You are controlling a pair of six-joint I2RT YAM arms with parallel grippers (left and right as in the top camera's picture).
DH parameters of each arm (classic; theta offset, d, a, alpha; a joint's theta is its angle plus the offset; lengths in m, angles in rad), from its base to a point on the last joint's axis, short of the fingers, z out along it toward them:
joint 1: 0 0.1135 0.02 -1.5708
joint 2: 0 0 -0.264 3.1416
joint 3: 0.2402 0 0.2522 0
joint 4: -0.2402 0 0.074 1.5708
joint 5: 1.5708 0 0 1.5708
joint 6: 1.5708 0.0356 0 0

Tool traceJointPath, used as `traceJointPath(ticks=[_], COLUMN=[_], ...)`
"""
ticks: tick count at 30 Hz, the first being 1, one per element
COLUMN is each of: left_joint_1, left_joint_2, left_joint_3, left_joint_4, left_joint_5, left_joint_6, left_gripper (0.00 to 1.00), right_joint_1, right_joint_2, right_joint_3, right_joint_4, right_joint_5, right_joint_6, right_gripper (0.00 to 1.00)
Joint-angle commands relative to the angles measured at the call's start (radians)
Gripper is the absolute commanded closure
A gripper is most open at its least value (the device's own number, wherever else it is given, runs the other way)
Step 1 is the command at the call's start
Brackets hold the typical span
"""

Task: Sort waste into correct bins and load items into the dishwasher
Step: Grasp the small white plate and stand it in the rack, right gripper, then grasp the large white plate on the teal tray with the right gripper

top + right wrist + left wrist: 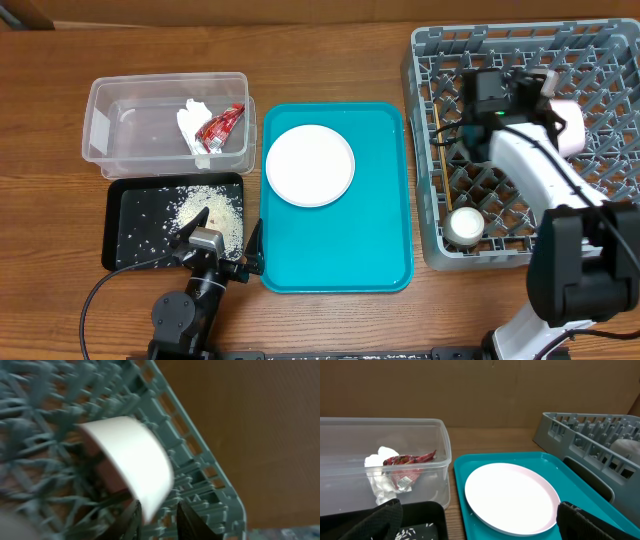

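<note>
The clear tub holds the crumpled white napkin and the red-and-white wrapper; both also show in the left wrist view, napkin, wrapper. Loose rice lies in the black tray. A round white plate sits on the teal tray. My left gripper is open and empty, raised between the black tray and the teal tray. My right gripper is over the grey dish rack, partly open and not holding the pale bowl. A white cup and chopsticks are in the rack.
The rack stands to the right of the teal tray. The tub is close on the tray's left. The right arm's white body reaches over the rack's middle. Bare wooden table lies at the front and far left.
</note>
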Motion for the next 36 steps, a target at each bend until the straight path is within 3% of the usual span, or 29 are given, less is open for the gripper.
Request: traceJointPath(ticks=[1,7,10,16,18,20,30,32,34,36], left_joint_1=[0.005,0.005,0.005,0.005,0.005,0.005,0.005,0.005,0.005,0.005], left_joint_2=[-0.009,-0.009,-0.009,-0.009,-0.009,-0.009,-0.009,-0.009,-0.009,-0.009], left_joint_3=[-0.004,-0.004,-0.004,-0.004,-0.004,-0.004,-0.004,-0.004,-0.004,-0.004], left_joint_4=[0.000,0.000,0.000,0.000,0.000,0.000,0.000,0.000,0.000,0.000], left_joint_5=[0.014,0.014,0.014,0.014,0.014,0.014,0.014,0.014,0.014,0.014], left_joint_6=[-0.007,-0.007,-0.007,-0.007,-0.007,-0.007,-0.007,-0.007,-0.007,-0.007], left_gripper=[0.00,0.00,0.00,0.00,0.00,0.00,0.00,0.00,0.00,0.00], right_joint_1=[0.091,0.241,0.319,0.427,0.440,0.447,0.449,0.442,0.439,0.439], right_joint_2=[-0.028,-0.085,-0.140,-0.225,-0.215,-0.187,0.082,0.119,0.153,0.166], right_joint_3=[0.004,0.005,0.005,0.005,0.003,0.002,0.001,0.001,0.001,0.001], right_joint_4=[0.001,-0.027,-0.042,-0.058,-0.043,-0.028,0.033,0.054,0.077,0.074], right_joint_5=[0.006,-0.012,-0.163,-0.910,-1.194,-1.336,-1.265,-1.252,-1.261,-1.262], right_joint_6=[0.000,0.016,0.016,0.074,0.116,0.152,0.358,0.404,0.422,0.421], right_gripper=[0.69,0.56,0.51,0.47,0.59,0.59,0.49,0.55,0.71,0.94])
